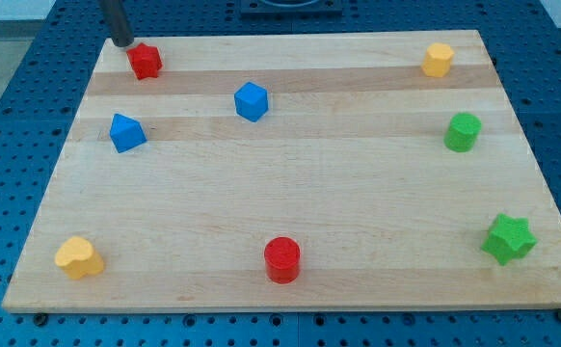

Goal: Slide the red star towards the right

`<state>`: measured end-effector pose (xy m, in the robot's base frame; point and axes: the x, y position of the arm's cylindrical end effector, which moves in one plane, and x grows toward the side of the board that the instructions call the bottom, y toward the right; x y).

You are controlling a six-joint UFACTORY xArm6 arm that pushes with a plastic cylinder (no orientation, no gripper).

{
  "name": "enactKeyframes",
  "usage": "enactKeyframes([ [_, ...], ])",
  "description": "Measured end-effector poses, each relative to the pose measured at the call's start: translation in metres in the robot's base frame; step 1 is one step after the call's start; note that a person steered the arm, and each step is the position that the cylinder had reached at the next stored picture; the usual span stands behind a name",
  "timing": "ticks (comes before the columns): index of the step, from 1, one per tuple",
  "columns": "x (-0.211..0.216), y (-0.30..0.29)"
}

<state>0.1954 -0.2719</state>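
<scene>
The red star (146, 61) lies near the top left corner of the wooden board (290, 193). My tip (122, 43) is just to the upper left of the star, very close to it or touching its edge. The dark rod rises from there out of the view's top.
A blue hexagonal block (251, 101) and a blue block (126, 132) lie at the upper left. A yellow block (438, 59) is at the top right. A green cylinder (462, 132) and a green star (508, 239) are at the right. A red cylinder (282, 259) is at the bottom middle and a yellow heart (78, 257) at the bottom left.
</scene>
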Motion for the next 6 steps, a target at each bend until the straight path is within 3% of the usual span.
enactKeyframes([
  [2, 0.071, 0.028],
  [4, 0.068, 0.103],
  [6, 0.111, 0.114],
])
